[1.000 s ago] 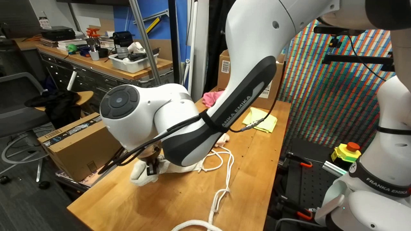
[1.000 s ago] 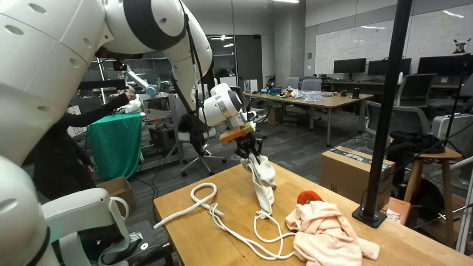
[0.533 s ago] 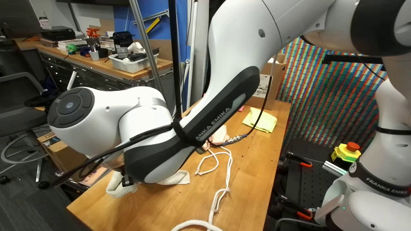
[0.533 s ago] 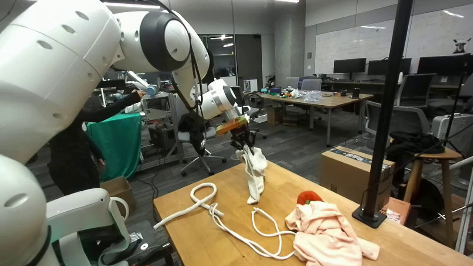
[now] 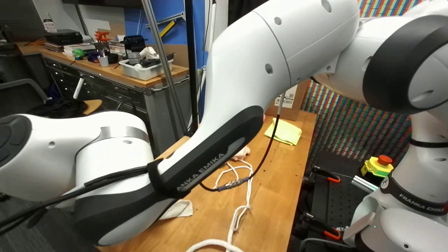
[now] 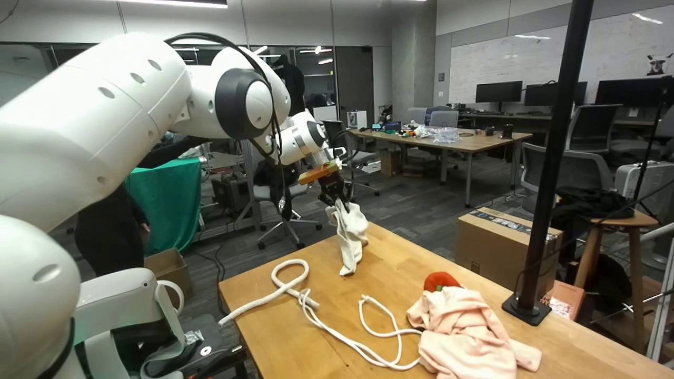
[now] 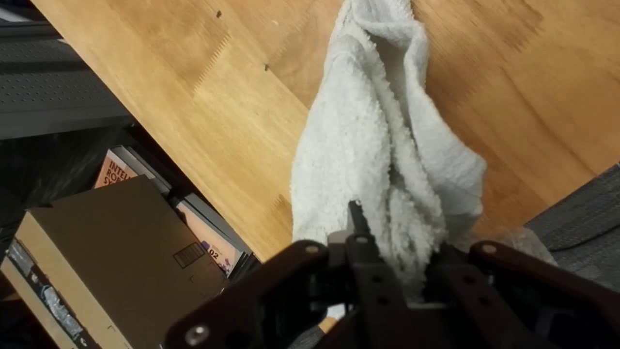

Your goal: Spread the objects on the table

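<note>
One whitish rag, pinched between my nearly closed jaws, had just drawn clear of the white cord; I judged spreading was advancing.

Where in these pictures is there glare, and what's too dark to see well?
In an exterior view, two short streaks of glare lie on the whiteboard, and the ceiling light is washed out to white; in the wrist view, much of the gripper is too dark for detail, while the whitish rag it grips is bright, its rough texture showing.
</note>
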`<state>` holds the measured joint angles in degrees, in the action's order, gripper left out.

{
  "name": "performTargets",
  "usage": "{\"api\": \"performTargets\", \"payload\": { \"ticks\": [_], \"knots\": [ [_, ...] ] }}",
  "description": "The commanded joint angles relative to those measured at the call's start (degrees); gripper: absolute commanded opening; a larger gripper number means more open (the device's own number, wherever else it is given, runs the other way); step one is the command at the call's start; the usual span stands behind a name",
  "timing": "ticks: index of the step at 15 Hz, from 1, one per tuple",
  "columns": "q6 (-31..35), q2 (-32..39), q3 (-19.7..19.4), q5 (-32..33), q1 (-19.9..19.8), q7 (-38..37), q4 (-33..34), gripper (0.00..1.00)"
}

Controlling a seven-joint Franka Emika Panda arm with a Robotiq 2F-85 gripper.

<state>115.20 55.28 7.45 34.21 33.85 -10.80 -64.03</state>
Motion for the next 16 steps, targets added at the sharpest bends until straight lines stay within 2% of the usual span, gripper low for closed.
{"api": "performTargets", "payload": {
  "ticks": [1,8,9,11,13,16],
  "knots": [
    [-3.92,7.44,-0.06,-0.88,1.67,1.26,13.45,0.03],
    [-4.75,15.02,-1.78,-0.25,1.84,-0.70,24.72,0.03],
    [-3.88,15.11,-5.12,-3.11,3.01,-0.45,24.66,0.03],
    [-4.65,16.36,-6.85,-4.54,3.14,-0.38,26.53,0.04],
    [-5.62,17.19,-8.49,-6.16,3.34,0.05,28.16,0.40],
    [-7.94,18.03,-9.59,-8.14,3.40,1.19,29.96,0.61]
  ]
}}
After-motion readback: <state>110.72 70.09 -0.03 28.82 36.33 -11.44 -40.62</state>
